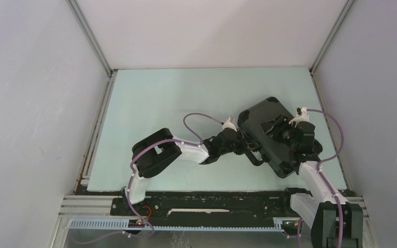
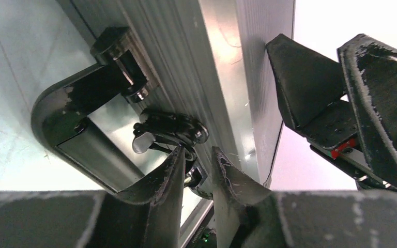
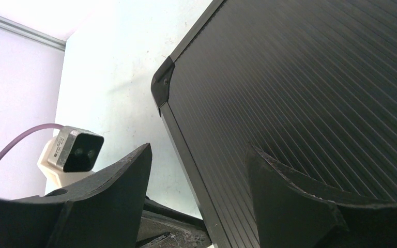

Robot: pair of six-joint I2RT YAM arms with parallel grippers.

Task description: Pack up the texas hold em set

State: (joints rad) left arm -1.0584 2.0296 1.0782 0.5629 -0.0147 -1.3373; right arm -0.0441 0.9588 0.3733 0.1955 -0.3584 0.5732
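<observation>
My left gripper [image 2: 196, 157] sits at the black ribbed hard case's [image 3: 315, 77] side, jaws narrow. My right gripper [image 3: 199, 155] is over its lid, jaws wide.

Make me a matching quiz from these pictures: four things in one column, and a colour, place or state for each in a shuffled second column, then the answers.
Column one:
1 case
2 left gripper
3 right gripper
4 table

Column two:
A pale green
B jaws wide open over the ribbed lid
C fingertips at the latch beside the handle
D black, shut, lying on the table's right side

Pairs: 1-D, 2-C, 3-B, 4-A
</observation>
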